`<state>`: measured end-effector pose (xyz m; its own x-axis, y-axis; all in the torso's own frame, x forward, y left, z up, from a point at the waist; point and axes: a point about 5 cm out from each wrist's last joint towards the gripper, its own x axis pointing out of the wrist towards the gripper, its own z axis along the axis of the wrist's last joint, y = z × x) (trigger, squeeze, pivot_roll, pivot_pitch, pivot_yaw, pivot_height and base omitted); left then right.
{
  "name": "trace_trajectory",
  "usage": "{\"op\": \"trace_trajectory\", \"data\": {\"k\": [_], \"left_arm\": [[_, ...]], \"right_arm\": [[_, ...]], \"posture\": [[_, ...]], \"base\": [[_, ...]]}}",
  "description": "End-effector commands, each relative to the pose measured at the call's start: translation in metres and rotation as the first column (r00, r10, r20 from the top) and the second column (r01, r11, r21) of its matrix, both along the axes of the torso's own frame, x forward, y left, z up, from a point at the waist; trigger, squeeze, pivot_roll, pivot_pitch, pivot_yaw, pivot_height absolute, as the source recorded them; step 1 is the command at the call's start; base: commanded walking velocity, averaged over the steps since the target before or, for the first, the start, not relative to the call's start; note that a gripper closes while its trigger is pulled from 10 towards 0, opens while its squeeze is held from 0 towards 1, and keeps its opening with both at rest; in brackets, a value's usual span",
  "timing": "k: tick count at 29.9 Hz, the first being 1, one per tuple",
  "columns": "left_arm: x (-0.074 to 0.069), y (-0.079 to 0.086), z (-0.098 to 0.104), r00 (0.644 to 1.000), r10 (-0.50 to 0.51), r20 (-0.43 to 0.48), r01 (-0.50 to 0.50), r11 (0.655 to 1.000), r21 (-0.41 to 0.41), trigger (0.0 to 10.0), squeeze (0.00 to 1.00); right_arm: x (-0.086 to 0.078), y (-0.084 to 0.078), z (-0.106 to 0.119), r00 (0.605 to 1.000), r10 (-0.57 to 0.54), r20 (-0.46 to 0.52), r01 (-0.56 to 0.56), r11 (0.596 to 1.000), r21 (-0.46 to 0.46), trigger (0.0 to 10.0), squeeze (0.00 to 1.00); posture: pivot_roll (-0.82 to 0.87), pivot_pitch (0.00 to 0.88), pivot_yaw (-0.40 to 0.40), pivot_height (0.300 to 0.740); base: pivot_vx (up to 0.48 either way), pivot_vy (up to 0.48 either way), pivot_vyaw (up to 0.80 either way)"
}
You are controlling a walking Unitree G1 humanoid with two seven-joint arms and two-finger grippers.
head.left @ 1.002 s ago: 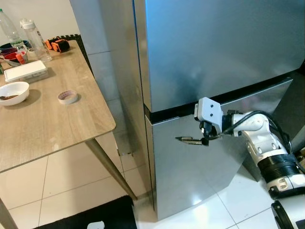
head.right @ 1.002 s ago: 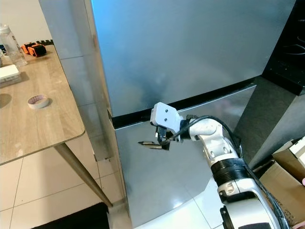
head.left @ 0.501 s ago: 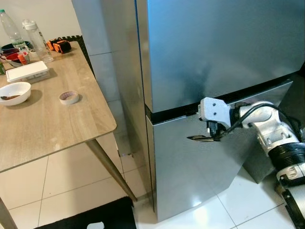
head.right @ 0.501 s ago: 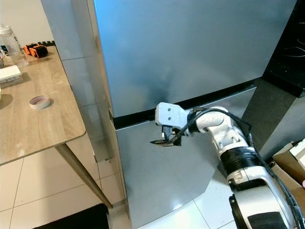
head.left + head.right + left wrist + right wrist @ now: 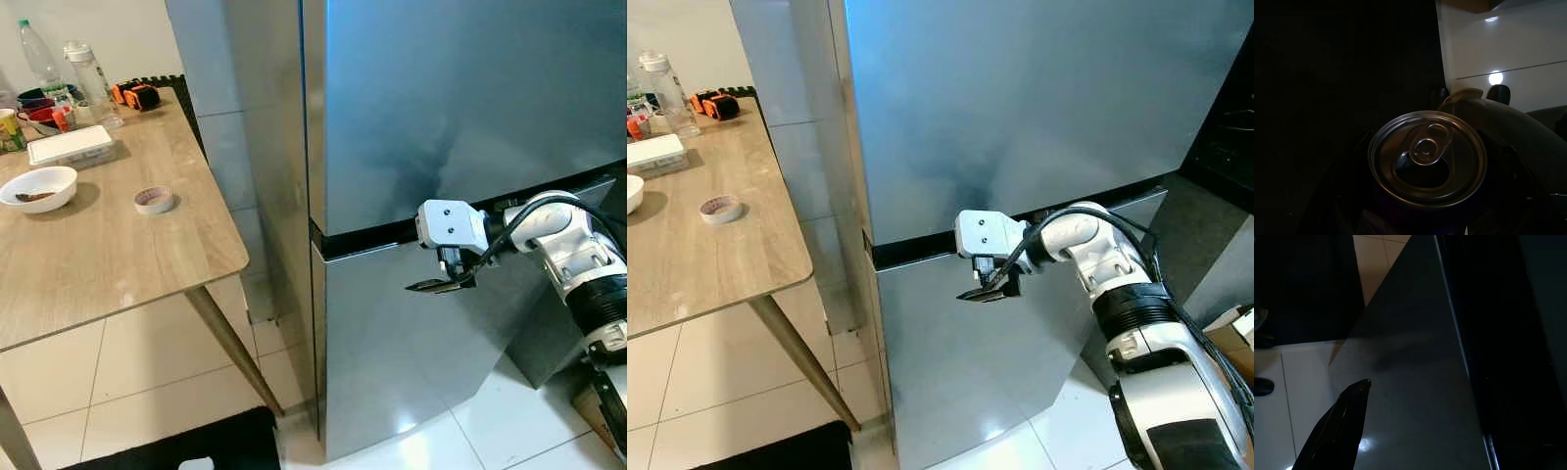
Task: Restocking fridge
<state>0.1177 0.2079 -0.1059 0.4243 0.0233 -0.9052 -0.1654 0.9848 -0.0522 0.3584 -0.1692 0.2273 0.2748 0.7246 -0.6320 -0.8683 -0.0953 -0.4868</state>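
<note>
Shifted rightward across the fridge front since a second ago: right gripper (image 5: 423,287), formerly nearer the left edge, now at centre-right of the left eye frame, just under the dark seam between the two doors. Black fingers pressed together into one thin wedge, pointing toward frame left and lying close against the lower door (image 5: 392,362); contact with the steel impossible to judge. Both doors of the fridge (image 5: 460,108) closed, filling the upper right and centre of the frame.

Left gripper (image 5: 1449,161) seen from its wrist camera, very dark, pinching a drink can (image 5: 1427,156); silver top with pull tab facing the lens at frame centre, one finger (image 5: 1508,132) curving past the can's side.

At left of the left eye frame, a wooden table (image 5: 88,274) carrying a roll of tape (image 5: 154,200), a white bowl (image 5: 37,188), a flat white box (image 5: 71,146), two clear bottles (image 5: 90,80) and an orange-and-black object (image 5: 137,95) at the far edge.
</note>
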Motion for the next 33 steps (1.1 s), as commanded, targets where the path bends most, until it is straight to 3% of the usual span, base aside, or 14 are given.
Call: {"op": "trace_trajectory", "data": {"k": [1, 13, 15, 16, 17, 18, 20, 22, 24, 26, 29, 31, 33], "left_arm": [[-0.005, -0.002, -0.002, 1.000, 0.008, -0.016, -0.008, 1.000, -0.008, 10.0, 0.00], [-0.006, -0.002, -0.002, 1.000, 0.010, -0.020, -0.010, 1.000, -0.006, 10.0, 0.00], [-0.006, -0.002, -0.002, 1.000, 0.010, -0.020, -0.010, 1.000, -0.004, 10.0, 0.00], [-0.006, -0.001, -0.002, 1.000, 0.010, -0.019, -0.010, 1.000, -0.004, 10.0, 0.00], [-0.006, -0.001, -0.002, 1.000, 0.010, -0.019, -0.010, 1.000, -0.004, 10.0, 0.00], [-0.006, -0.001, -0.002, 1.000, 0.010, -0.019, -0.010, 1.000, -0.004, 10.0, 0.00], [-0.006, -0.001, -0.002, 1.000, 0.012, -0.018, -0.012, 1.000, -0.005, 10.0, 0.00], [-0.006, -0.001, -0.002, 1.000, 0.012, -0.018, -0.012, 1.000, -0.006, 10.0, 0.00], [-0.006, -0.001, -0.002, 1.000, 0.012, -0.019, -0.012, 1.000, -0.006, 10.0, 0.00], [-0.006, -0.001, -0.002, 1.000, 0.012, -0.020, -0.012, 1.000, -0.006, 10.0, 0.00], [-0.008, -0.002, -0.003, 1.000, 0.012, -0.024, -0.012, 1.000, -0.008, 10.0, 0.00], [-0.008, -0.002, -0.003, 1.000, 0.012, -0.024, -0.012, 1.000, -0.008, 10.0, 0.00], [-0.008, -0.002, -0.003, 1.000, 0.012, -0.024, -0.013, 1.000, -0.009, 10.0, 0.00]], "right_arm": [[-0.014, -0.006, -0.038, 0.972, 0.059, -0.229, -0.087, 0.990, -0.114, 10.0, 0.00], [-0.022, -0.009, -0.029, 0.955, 0.128, -0.269, -0.152, 0.986, -0.069, 10.0, 0.00], [-0.025, -0.005, -0.024, 0.952, 0.158, -0.263, -0.169, 0.985, -0.020, 10.0, 0.00], [-0.028, 0.001, -0.015, 0.946, 0.204, -0.251, -0.193, 0.979, 0.066, 10.0, 0.00], [-0.028, 0.001, -0.015, 0.946, 0.204, -0.251, -0.193, 0.979, 0.066, 10.0, 0.00], [-0.031, 0.005, -0.008, 0.940, 0.239, -0.244, -0.214, 0.969, 0.126, 10.0, 0.00], [-0.046, 0.017, 0.025, 0.903, 0.380, -0.199, -0.293, 0.886, 0.359, 10.0, 0.00], [-0.058, 0.022, 0.048, 0.865, 0.478, -0.153, -0.355, 0.799, 0.486, 10.0, 0.00], [-0.063, 0.022, 0.059, 0.845, 0.519, -0.125, -0.381, 0.750, 0.541, 10.0, 0.00], [-0.065, 0.022, 0.062, 0.838, 0.532, -0.118, -0.388, 0.735, 0.557, 10.0, 0.00], [-0.069, 0.023, 0.073, 0.812, 0.577, -0.089, -0.403, 0.664, 0.630, 10.0, 0.00], [-0.069, 0.022, 0.073, 0.810, 0.579, -0.089, -0.403, 0.661, 0.633, 10.0, 0.00], [-0.055, 0.026, 0.066, 0.870, 0.488, -0.072, -0.376, 0.751, 0.542, 10.0, 0.00]], "posture": [[-0.08, 0.000, -0.004, 0.740], [-0.08, 0.000, -0.002, 0.740], [-0.08, 0.000, -0.002, 0.740], [-0.08, 0.000, -0.002, 0.740], [-0.08, 0.000, -0.002, 0.740], [-0.08, 0.000, -0.002, 0.740], [-0.08, 0.000, -0.002, 0.740], [-0.08, 0.000, -0.002, 0.740], [-0.08, 0.000, -0.002, 0.740], [-0.08, 0.000, -0.002, 0.740], [-0.09, 0.000, -0.004, 0.740], [-0.09, 0.000, -0.004, 0.740], [-0.09, 0.000, -0.004, 0.740]], "base": [[0.000, 0.000, 0.00], [0.000, 0.000, 0.00], [0.000, 0.000, 0.00], [0.000, 0.000, 0.00], [0.000, 0.000, 0.00], [0.000, 0.000, 0.00], [0.000, 0.000, 0.00], [0.000, 0.000, 0.00], [0.000, 0.000, 0.00], [0.000, 0.000, 0.00], [0.000, 0.000, 0.00], [0.000, 0.000, 0.00], [0.000, 0.000, 0.00]]}}
